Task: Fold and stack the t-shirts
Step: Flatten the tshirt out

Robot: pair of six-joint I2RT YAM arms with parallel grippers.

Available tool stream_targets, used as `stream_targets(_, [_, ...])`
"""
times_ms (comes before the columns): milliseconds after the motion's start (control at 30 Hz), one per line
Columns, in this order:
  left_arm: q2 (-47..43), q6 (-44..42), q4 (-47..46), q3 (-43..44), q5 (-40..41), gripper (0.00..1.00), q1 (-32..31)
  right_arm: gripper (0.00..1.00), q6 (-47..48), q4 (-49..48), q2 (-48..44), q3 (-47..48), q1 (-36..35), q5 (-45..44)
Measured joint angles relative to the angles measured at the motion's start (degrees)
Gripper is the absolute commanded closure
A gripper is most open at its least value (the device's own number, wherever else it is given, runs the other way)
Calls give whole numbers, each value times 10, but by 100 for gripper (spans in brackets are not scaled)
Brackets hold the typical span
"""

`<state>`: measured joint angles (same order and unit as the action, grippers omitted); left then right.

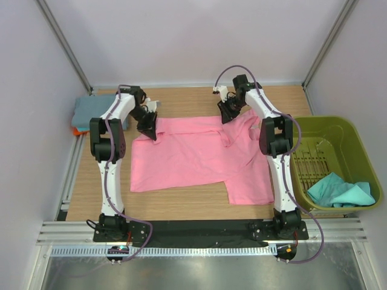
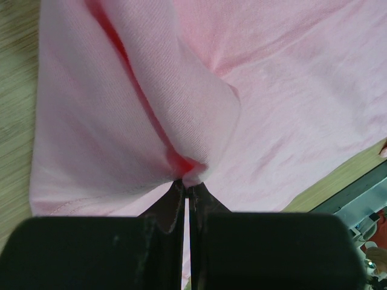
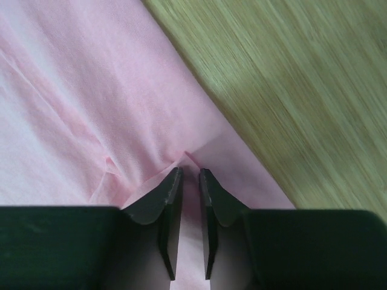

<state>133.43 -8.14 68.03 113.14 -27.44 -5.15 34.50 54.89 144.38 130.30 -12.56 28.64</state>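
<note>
The pink t-shirt (image 1: pixel 193 160) lies spread on the table (image 1: pixel 181 99), its far left corner pinched in the closed left gripper (image 2: pixel 186 184), the right gripper (image 3: pixel 190 175) narrowly parted over a pucker at its far edge, with a folded grey-blue shirt (image 1: pixel 84 109) far left and a teal shirt (image 1: pixel 338 192) in the olive basket (image 1: pixel 338 124) on the right.

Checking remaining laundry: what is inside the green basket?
A crumpled teal t-shirt lies in the near corner of the green basket; elsewhere its slatted floor shows bare. Anything beneath that shirt is covered.

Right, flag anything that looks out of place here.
The pink t-shirt lies askew and rumpled, one part jutting toward the near edge. The teal t-shirt sits crumpled in the basket. Nothing looks damaged.
</note>
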Motion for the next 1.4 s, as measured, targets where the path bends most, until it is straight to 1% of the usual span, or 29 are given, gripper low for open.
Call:
stream_targets(33, [0,0,0,0,0,99,0,82,-1,0,0,0,0,0])
stream_targets(67, [0,0,0,0,0,99,-1,92,-2,1,0,1,0,0])
stream_targets(133, [0,0,0,0,0,99,-1,99,-3,4,0,3,0,0])
stream_targets(467, [0,1,0,5,0,99,-1,99,-10,9,-2,23,6,0])
stream_targets(600, [0,2,1,17,-2,99,-2,99,-20,5,-25,27,9,-1])
stream_targets(767, [5,0,5,56,-2,100,-3,99,-38,-9,-69,33,18,-8])
stream_targets(900, [11,-17,20,118,3,100,-4,99,-83,-45,-100,33,31,-36])
stream_targets(1067, [15,-69,59,258,31,100,-4,99,-138,-117,-142,24,57,-88])
stream_targets(1133, [7,-96,61,287,50,100,-4,99,-151,-144,-165,23,65,-116])
stream_targets(1267, [-33,-168,60,275,104,100,-8,99,-165,-179,-208,23,77,-164])
stream_targets(1400, [-105,-245,42,195,149,100,-14,99,-178,-200,-266,11,79,-195])
